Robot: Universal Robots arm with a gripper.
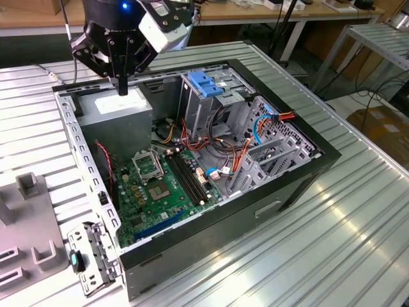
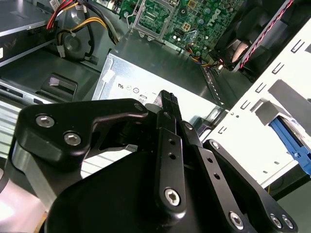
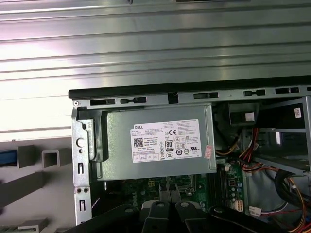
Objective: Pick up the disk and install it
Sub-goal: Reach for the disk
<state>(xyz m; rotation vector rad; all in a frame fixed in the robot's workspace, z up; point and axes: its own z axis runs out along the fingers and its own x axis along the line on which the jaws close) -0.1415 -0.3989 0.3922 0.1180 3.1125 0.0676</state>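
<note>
- You find the gripper [image 1: 121, 87] hanging above the power supply [image 1: 115, 112], at the back corner of the open computer case [image 1: 192, 246]. Its fingers are pressed together with nothing between them.
- The disk is not in the gripper's reach: it sits outside the case, past the perforated side wall [image 1: 77, 147], well apart from the gripper.
- In the second wrist view, look past the gripper [image 2: 167, 99] and the bright side wall; the disk [image 2: 290, 141] shows as a blue carrier edge at the frame's border.
- In the first wrist view, the disk [image 3: 7, 158] shows as a blue strip beside the grey fixture blocks [image 3: 53, 156]. This view also gives you the power supply [image 3: 160, 145] face-on, white sticker up, with the gripper [image 3: 167, 188] at its near edge.
- The exterior view gives you the case interior: the green motherboard [image 1: 156, 185], red and orange cables [image 1: 239, 157], and the metal drive cage [image 1: 208, 86] with a blue plastic top.
- The side wall stands between gripper and disk.
- The case rests on a ribbed metal table [image 1: 332, 243].
</note>
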